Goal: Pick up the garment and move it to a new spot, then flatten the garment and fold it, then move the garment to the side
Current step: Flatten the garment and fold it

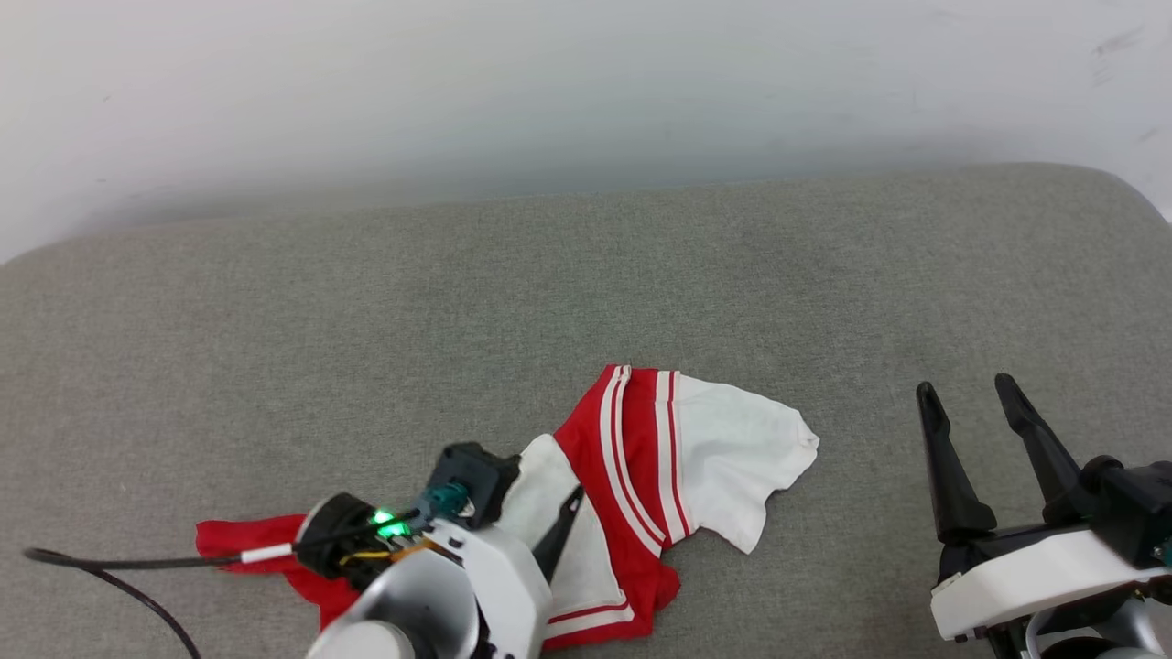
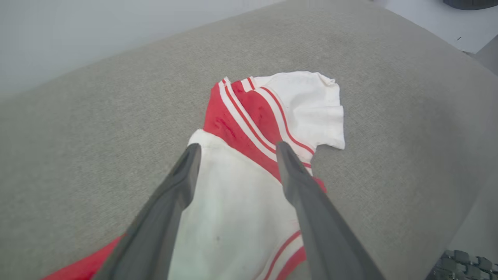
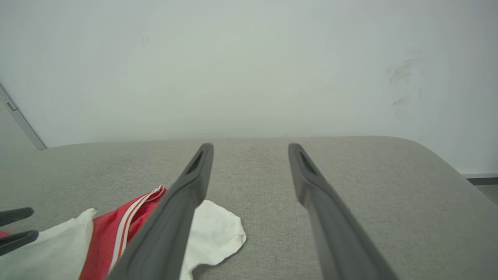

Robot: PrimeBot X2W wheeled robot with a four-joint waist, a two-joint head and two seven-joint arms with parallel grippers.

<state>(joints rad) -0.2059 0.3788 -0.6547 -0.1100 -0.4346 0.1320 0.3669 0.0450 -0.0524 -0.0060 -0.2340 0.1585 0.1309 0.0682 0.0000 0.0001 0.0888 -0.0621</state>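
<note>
Padded surface (image 1: 366,302): broad and grey, it ran back to a pale wall (image 1: 549,82), with plenty of bare fabric on the robot's left and behind.
Garment (image 1: 696,439): it lay crumpled at the near middle of the surface. The white lining was turned outward, the red striped trim was bunched across it, and a red tail trailed toward the robot's left. It was neither flat nor folded.
Right gripper (image 1: 964,386): its fingers were spread wide with nothing between them, well apart from the cloth on its left side.
Left gripper (image 2: 238,149): its fingers were spread wide above the white lining and gripped nothing. Whether the tips touched the cloth could not be told.
Cable (image 1: 119,567): a dark lead looped from the left wrist across the surface, just beside the red tail.
Risk, cloth: the layers overlapped, so a pinch here would probably catch two layers, or the lining alone. Pulling would then twist the garment instead of spreading it.
Risk, cable: a sweep to the left could drag the lead over the red tail and bunch it further.
</note>
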